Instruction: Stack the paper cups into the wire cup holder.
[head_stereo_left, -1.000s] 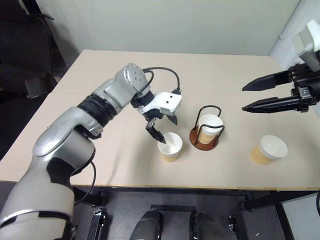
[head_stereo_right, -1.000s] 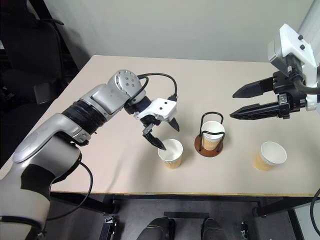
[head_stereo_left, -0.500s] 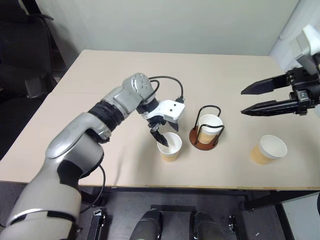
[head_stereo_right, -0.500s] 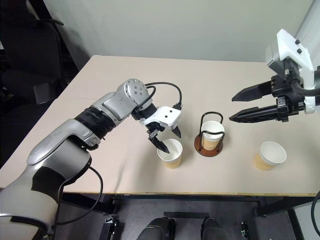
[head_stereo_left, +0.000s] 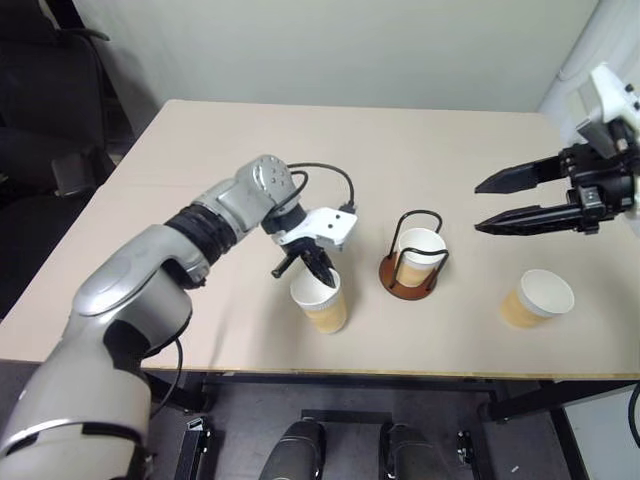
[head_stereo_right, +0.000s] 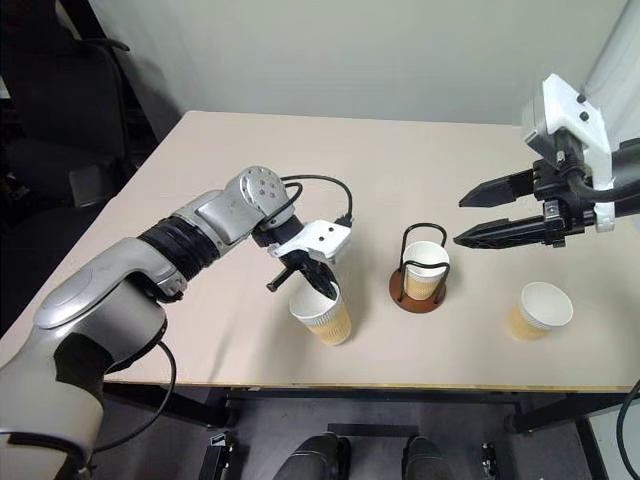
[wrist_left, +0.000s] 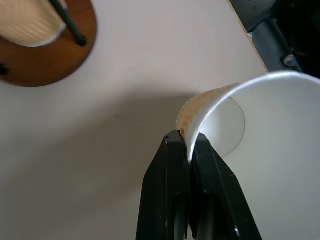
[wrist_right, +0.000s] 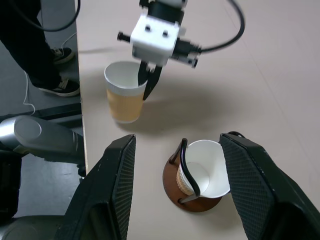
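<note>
Near the middle of the head view stood the wire cup holder (head_stereo_left: 409, 268), with one paper cup (head_stereo_left: 420, 252) already seated inside its thin black loops, so I judged one of three done. Left of it, lower centre, my left tool (head_stereo_left: 322, 271) had its two fingers pinched narrow on the rim of a second cup (head_stereo_left: 320, 300), one finger inside and one outside; that cup looked tilted, and I could not tell whether it had left the table (head_stereo_left: 200, 200). A third cup (head_stereo_left: 538, 297) sat untouched at lower right, well apart. Above it, at the right edge, my right tool (head_stereo_left: 480, 205) hung with its jaws wide, holding nothing. All three cups were tapered, tan outside, white within; the holder's round base was glossy reddish-brown; the table was matte pale beige.
</note>
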